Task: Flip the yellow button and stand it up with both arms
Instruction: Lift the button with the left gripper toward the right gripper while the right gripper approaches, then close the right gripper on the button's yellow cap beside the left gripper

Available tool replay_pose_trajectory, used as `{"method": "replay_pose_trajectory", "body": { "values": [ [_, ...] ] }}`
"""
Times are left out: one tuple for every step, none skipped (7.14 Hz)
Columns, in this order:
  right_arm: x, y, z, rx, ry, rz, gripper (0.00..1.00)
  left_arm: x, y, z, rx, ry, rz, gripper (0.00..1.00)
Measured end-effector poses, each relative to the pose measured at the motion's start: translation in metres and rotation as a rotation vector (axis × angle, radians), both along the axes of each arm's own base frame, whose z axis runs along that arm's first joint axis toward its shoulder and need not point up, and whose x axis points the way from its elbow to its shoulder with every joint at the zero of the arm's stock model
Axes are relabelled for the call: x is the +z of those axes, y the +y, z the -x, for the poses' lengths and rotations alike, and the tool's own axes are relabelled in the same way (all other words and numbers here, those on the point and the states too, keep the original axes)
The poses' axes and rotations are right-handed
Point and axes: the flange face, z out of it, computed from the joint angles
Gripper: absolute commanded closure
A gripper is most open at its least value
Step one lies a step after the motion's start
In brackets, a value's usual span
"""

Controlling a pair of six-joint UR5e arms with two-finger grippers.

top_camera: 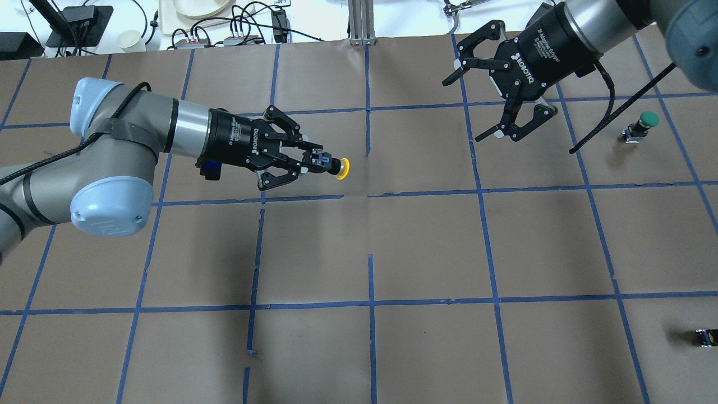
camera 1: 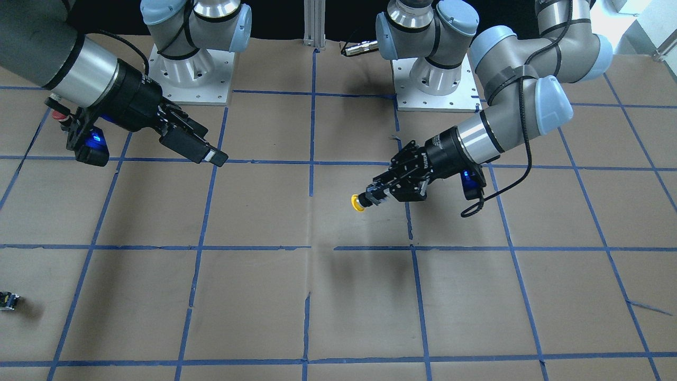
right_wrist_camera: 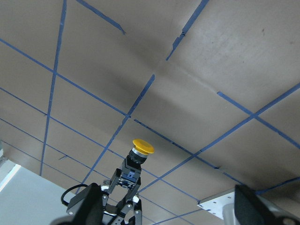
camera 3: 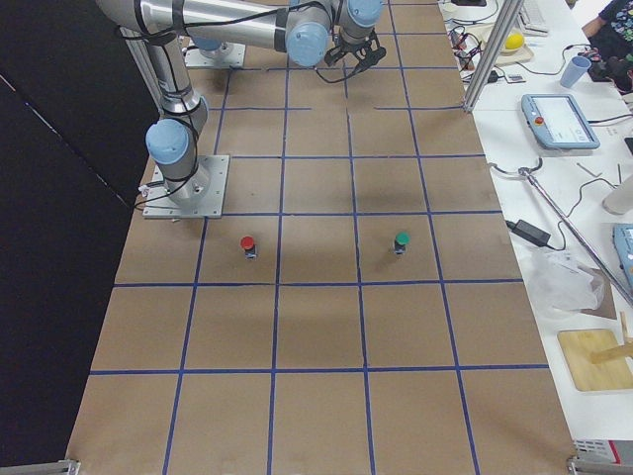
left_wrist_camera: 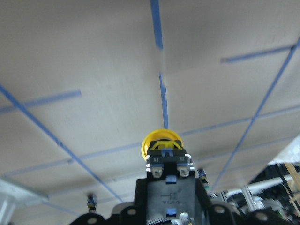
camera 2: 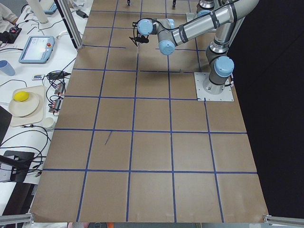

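Observation:
My left gripper [top_camera: 315,163] is shut on the black-and-grey body of the yellow button [top_camera: 342,168] and holds it above the table near the middle. The button lies sideways, its yellow cap pointing away from the gripper. It shows the same way in the front view, button [camera 1: 358,202] in the left gripper [camera 1: 376,194]. The left wrist view shows the cap [left_wrist_camera: 161,140] just past the fingers. My right gripper [top_camera: 464,109] is open and empty, in the air at the far right, apart from the button. The right wrist view shows the button [right_wrist_camera: 142,146] from a distance.
A green-capped button [top_camera: 645,123] stands at the right of the table. A red-capped button [camera 1: 59,114] stands partly behind my right arm. Its small dark body shows near the right edge. Blue tape lines grid the brown table [top_camera: 426,252].

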Motion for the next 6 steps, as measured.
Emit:
{"method": "replay_pose_trajectory", "body": {
  "values": [
    [-0.001, 0.000, 0.002, -0.040, -0.052, -0.045, 0.00, 0.013, 0.002, 0.019, 0.024, 0.061, -0.019, 0.84],
    [-0.002, 0.000, 0.000, -0.064, -0.098, -0.079, 0.00, 0.023, 0.003, 0.032, 0.053, 0.111, -0.031, 0.84],
    [-0.008, 0.001, -0.003, -0.081, -0.146, -0.112, 0.00, 0.031, 0.003, 0.039, 0.086, 0.148, -0.043, 0.84],
    [-0.017, 0.004, -0.005, -0.093, -0.174, -0.141, 0.00, 0.038, 0.004, 0.043, 0.108, 0.183, -0.059, 0.84],
    [-0.023, 0.007, -0.006, -0.098, -0.182, -0.163, 0.00, 0.043, 0.006, 0.046, 0.116, 0.212, -0.081, 0.84],
    [-0.025, 0.011, -0.007, -0.101, -0.185, -0.177, 0.00, 0.046, 0.009, 0.050, 0.116, 0.229, -0.101, 0.84]
  ]
}}
